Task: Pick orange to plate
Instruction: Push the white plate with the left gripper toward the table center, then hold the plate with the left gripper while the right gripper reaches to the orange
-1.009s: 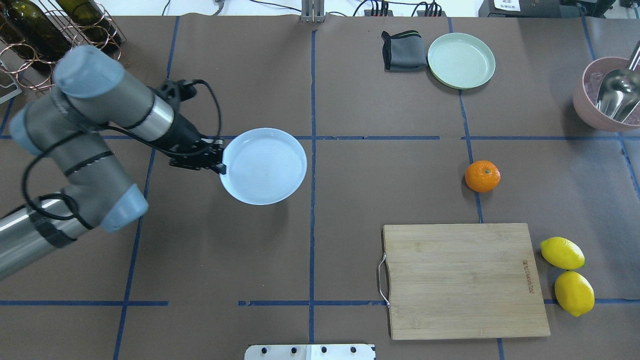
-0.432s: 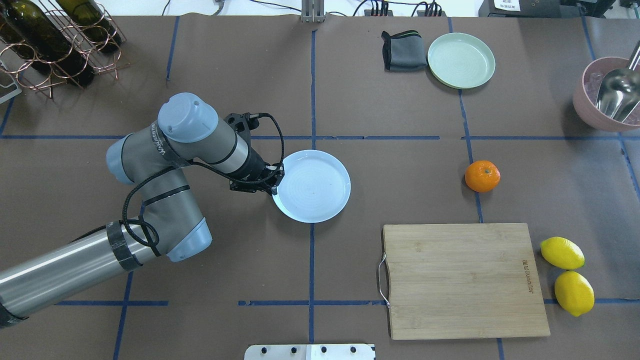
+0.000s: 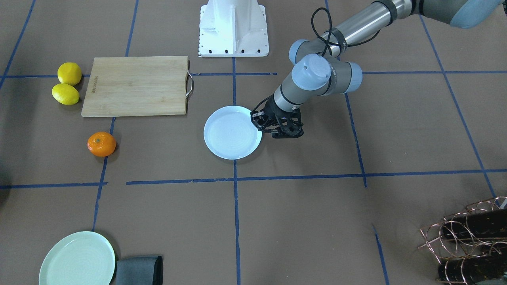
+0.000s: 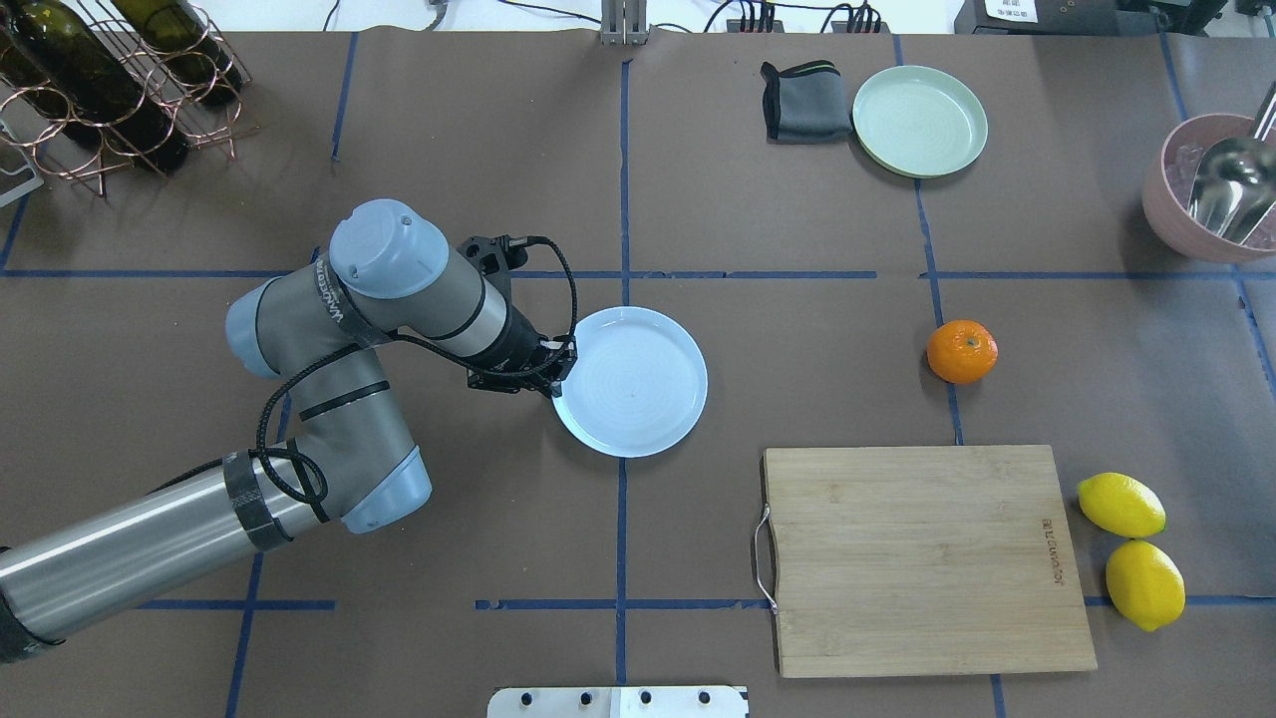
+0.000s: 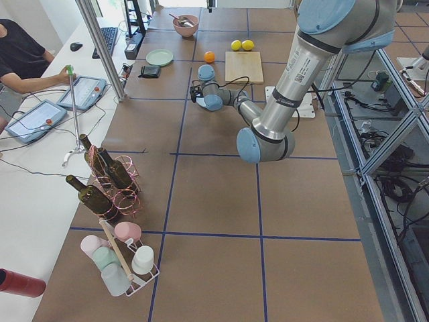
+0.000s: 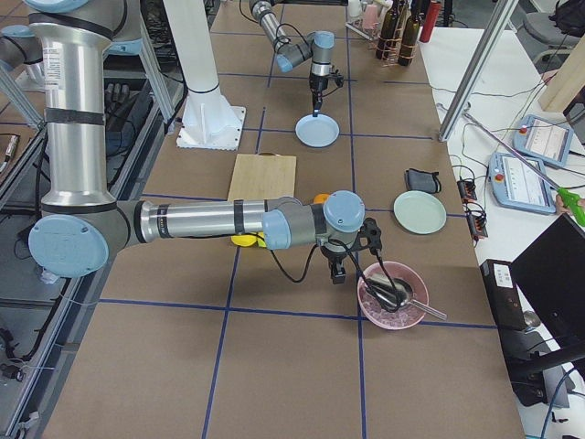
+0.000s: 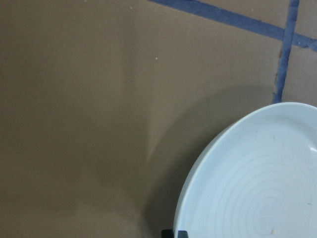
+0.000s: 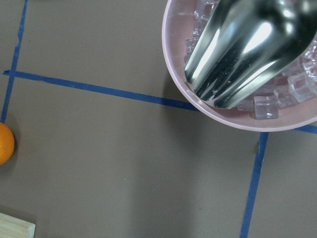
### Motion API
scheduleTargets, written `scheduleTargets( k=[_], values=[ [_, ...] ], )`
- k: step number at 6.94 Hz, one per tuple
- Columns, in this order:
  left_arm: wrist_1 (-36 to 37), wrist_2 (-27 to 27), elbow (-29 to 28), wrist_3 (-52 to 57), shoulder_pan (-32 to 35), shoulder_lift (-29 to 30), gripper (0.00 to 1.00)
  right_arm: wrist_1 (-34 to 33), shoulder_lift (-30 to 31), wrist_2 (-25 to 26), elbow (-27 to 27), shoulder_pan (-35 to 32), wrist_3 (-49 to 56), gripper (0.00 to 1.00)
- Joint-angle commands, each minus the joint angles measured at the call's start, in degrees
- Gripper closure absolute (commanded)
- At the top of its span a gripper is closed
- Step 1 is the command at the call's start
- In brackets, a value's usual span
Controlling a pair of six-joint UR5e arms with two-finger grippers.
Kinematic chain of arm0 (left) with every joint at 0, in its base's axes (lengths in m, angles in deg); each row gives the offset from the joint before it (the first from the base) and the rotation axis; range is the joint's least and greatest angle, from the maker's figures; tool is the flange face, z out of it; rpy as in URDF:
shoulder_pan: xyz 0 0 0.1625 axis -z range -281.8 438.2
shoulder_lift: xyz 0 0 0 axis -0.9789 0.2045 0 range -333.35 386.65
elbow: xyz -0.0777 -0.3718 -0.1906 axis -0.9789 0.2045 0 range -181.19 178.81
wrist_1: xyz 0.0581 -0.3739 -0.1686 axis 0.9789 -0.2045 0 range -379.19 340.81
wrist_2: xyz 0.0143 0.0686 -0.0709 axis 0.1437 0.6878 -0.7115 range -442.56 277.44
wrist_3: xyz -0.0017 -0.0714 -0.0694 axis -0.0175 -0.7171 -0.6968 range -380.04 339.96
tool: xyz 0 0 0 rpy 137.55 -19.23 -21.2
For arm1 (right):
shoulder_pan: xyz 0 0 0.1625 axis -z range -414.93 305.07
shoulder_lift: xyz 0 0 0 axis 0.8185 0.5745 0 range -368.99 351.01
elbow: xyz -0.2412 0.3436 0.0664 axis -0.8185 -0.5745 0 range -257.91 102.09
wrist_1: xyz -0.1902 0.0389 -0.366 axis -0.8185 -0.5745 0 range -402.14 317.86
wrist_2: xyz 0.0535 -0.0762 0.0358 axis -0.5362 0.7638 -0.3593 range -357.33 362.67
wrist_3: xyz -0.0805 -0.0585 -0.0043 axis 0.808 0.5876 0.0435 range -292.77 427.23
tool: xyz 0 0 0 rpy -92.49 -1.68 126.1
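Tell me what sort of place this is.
Most likely a robotics lab workcell staged for kitchen-style trials: a table gridded with blue tape, an operator beside teach pendants in the left side view, and props such as the cutting board and lemons.

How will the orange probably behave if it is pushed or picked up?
The orange is round and lies free on the flat table, so a side push would probably roll it. It looks slightly flattened, so it may stop soon. Its curved sides give flat fingers little contact, so it might slip.
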Motion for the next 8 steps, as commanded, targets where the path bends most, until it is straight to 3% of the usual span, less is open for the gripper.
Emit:
scheduleTargets(
  k=[1,3,4,5,6,8],
  values=[
    [-3.93,0.15,0.96,0.02,0.03,-0.39,0.31,5.03,-0.31,0.14,0.32,4.05,-3.15,0.0],
    [-3.96,1.64,2.98,-0.5,0.21,-0.74,0.27,13.8,-3.36,3.54,4.09,14.74,-36.22,0.0],
    [-3.96,1.64,3.16,-1.46,0.21,-0.74,0.27,18.2,-3.74,6.44,5.49,19.93,-45.54,0.0],
    [-3.96,2.69,3.16,-1.47,0.3,-0.83,0.27,18.59,-6.44,10.99,6.99,25.29,-54.94,0.01],
    [-3.96,3.31,3.16,-1.56,0.12,-0.83,0.27,18.42,-8.55,15.3,7.18,29.79,-61.73,0.01],
    [-4.04,3.31,3.16,-2.7,0.03,-0.83,0.27,17.98,-8.23,21.65,6.57,34.12,-62.16,0.0]
  ],
)
